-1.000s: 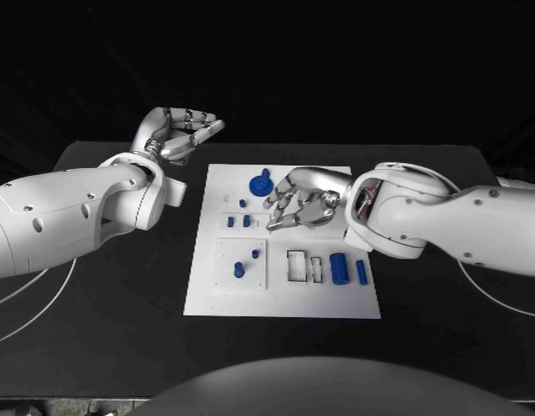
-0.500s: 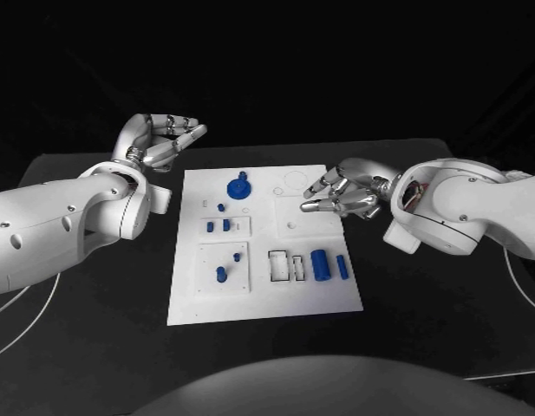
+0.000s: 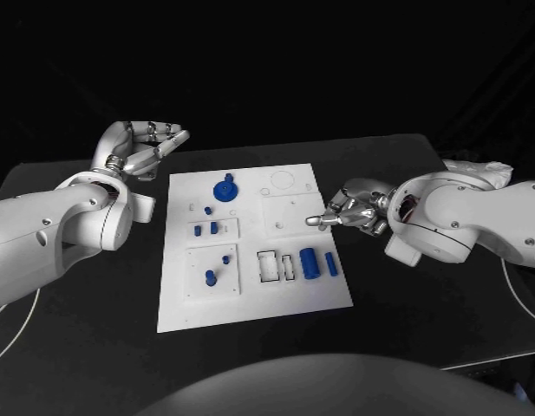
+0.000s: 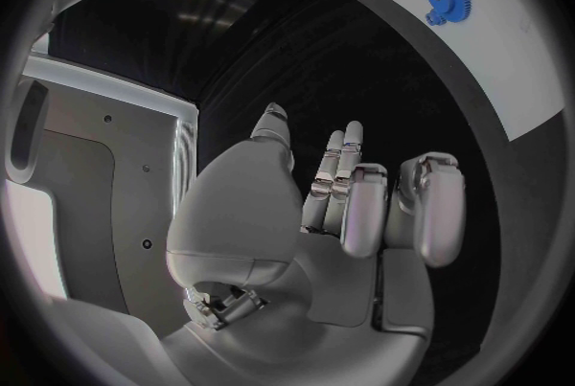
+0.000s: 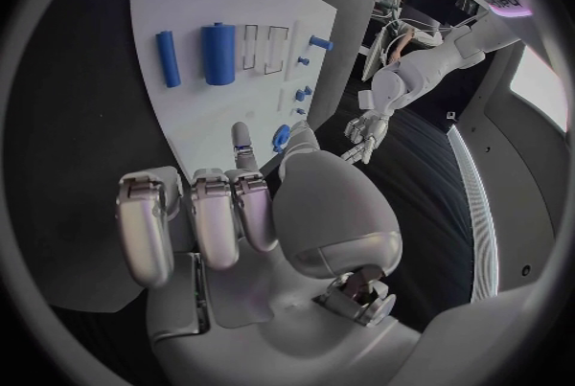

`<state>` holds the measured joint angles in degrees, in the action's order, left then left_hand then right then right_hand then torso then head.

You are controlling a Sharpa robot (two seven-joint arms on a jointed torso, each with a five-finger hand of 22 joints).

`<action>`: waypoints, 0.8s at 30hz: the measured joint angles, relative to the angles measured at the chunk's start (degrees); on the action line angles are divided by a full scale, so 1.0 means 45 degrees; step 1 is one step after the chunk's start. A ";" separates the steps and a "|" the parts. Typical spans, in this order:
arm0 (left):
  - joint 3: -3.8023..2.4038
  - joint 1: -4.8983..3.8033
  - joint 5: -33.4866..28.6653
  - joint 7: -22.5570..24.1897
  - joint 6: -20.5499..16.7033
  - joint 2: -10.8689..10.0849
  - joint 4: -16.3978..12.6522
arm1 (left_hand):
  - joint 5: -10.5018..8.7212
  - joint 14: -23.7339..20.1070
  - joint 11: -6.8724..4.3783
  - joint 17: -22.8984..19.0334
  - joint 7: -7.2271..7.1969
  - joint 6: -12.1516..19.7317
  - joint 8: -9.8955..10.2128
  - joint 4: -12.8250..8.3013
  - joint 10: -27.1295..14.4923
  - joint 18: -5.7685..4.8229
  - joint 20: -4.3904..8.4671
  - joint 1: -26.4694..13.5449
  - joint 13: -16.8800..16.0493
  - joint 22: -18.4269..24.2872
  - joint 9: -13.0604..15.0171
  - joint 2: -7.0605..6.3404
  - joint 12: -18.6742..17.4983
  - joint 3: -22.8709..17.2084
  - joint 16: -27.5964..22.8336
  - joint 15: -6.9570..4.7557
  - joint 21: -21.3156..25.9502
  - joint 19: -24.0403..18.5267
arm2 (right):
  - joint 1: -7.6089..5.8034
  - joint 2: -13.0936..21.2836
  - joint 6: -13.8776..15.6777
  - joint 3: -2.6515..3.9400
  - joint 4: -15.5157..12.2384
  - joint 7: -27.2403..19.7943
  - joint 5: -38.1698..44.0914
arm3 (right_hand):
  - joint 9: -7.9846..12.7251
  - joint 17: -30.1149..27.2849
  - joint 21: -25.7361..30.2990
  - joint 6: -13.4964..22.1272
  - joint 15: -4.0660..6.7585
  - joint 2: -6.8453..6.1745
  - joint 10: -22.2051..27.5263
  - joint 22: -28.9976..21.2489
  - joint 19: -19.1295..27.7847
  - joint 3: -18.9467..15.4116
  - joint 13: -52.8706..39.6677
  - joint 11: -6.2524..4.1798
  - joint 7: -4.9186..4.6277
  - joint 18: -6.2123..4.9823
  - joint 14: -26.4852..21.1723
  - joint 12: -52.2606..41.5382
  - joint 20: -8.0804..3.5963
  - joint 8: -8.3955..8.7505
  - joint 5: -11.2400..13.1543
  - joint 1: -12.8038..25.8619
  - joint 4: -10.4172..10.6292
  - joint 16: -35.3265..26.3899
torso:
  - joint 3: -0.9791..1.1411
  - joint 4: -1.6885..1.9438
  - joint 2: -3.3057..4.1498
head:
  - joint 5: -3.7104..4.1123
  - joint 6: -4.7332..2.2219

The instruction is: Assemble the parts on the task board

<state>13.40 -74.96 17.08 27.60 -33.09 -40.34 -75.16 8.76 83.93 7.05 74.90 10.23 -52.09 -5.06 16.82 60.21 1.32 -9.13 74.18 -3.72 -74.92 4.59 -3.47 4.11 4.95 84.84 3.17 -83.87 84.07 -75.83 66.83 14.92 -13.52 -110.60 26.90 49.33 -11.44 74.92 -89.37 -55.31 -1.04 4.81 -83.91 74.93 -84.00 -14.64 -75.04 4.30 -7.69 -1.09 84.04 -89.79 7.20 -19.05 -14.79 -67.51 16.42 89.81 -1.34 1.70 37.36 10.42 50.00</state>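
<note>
- The task board (image 3: 249,286) lies in the middle of the black bench (image 3: 80,347), with small blue parts (image 3: 306,263) on it.
- The left robot hand (image 3: 142,149) is off the board's far left corner, fingers curled in, holding nothing.
- A blue gear (image 3: 226,189) sits near the board's far edge.
- The right robot hand (image 3: 352,211) is at the board's right edge, fingers curled in, holding nothing.

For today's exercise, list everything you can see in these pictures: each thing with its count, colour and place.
Table: one, black, under everything.
Task board: one, white, mid-table.
Gear: one, blue, board's far left part.
Cylinders: two, blue, side by side near the board's right edge.
Small parts: several, blue, board's left half.
Left hand: silver, fingers curled, holding nothing, left of the board's far corner.
Right hand: silver, fingers curled, holding nothing, at the board's right edge.
</note>
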 measured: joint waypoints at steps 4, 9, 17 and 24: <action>0.0003 0.0000 0.0000 -0.0007 0.0006 -0.0060 -0.0018 | 0.0000 0.0000 0.0000 0.0000 0.0000 0.0000 0.0000 0.0000 0.0000 -0.0001 0.0000 0.0000 0.0000 0.0000 0.0000 0.0000 0.0000 0.0000 0.0000 0.0000 0.0000 0.0000 | 0.0185 -0.0022 -0.0046 -0.0007 -0.0100 0.0713 0.0354 | -0.0331 0.0000 -0.0096 -0.0151 0.0194 0.0000 -0.0042 0.0003 0.0015 -0.0083 0.0000 -0.0126 0.0134 0.0162 -0.0001 0.0001 -0.0176 -0.0150 -0.0817 0.0222 -0.0013 0.0000 | 0.0001 -0.0006 -0.0004 | 0.0084 0.0000; 0.0003 0.0000 0.0000 -0.0013 0.0011 -0.0081 -0.0020 | 0.0000 0.0000 0.0000 0.0006 0.0000 0.0000 0.0000 0.0000 0.0000 -0.0001 0.0000 0.0000 0.0000 0.0001 0.0001 0.0000 0.0000 0.0000 0.0000 0.0000 0.0000 0.0000 | 0.0340 -0.0106 -0.0076 -0.0006 -0.0130 0.1365 0.0709 | -0.0549 -0.0001 -0.0096 -0.0152 0.0284 0.0052 -0.0042 0.0003 -0.0001 -0.0117 0.0000 -0.0126 0.0134 0.0162 -0.0001 0.0001 -0.0191 -0.0150 -0.0904 0.0274 -0.0047 -0.0001 | -0.0001 -0.0022 -0.0009 | 0.0122 0.0000; 0.0003 0.0000 0.0000 -0.0019 0.0032 -0.0072 -0.0016 | 0.0000 0.0000 0.0000 0.0009 0.0000 -0.0001 0.0000 0.0000 0.0000 -0.0001 0.0000 0.0000 0.0000 0.0001 0.0001 0.0000 0.0000 0.0000 0.0000 0.0000 0.0000 0.0000 | 0.0525 -0.0293 -0.0142 -0.0001 -0.0147 0.1899 0.1007 | -0.0802 -0.0002 -0.0095 -0.0069 0.0283 -0.0091 -0.0041 0.0001 -0.0001 0.0099 0.0001 -0.0125 0.0149 0.0162 -0.0002 0.0002 -0.0191 -0.0150 -0.0781 0.0131 -0.0263 -0.0002 | -0.0001 -0.0031 -0.0006 | 0.0150 0.0000; 0.0003 0.0001 0.0000 -0.0021 0.0058 -0.0071 -0.0010 | 0.0000 0.0000 0.0000 0.0008 -0.0001 0.0000 -0.0001 0.0000 0.0000 -0.0001 0.0000 0.0000 0.0000 0.0001 0.0002 0.0000 0.0000 0.0000 0.0000 0.0000 0.0000 0.0000 | 0.0733 -0.0738 -0.0217 -0.0002 -0.0026 0.2148 0.1054 | -0.1040 -0.0003 -0.0095 0.0078 0.0283 -0.0410 -0.0041 0.0000 -0.0001 0.0629 0.0001 -0.0125 0.0136 0.0161 -0.0002 0.0002 -0.0190 0.0062 -0.1077 -0.0189 -0.0647 -0.0007 | 0.0012 -0.0037 0.0002 | 0.0153 0.0000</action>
<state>13.41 -74.96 17.08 27.50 -32.83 -40.66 -75.20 8.76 83.93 7.05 74.94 10.22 -52.09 -5.06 16.82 60.21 1.32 -9.13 74.18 -3.72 -74.91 4.60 -3.47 4.11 4.95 84.84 3.17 -83.87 84.07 -72.53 63.51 13.94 -13.53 -110.72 36.56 54.07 -16.12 74.91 -89.80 -54.96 0.23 2.96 -84.10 74.93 -84.00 -11.81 -75.03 3.74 -7.08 -0.36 84.03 -89.79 6.34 -18.77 -19.64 -68.36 13.51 89.77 -1.29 1.54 37.38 11.10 50.00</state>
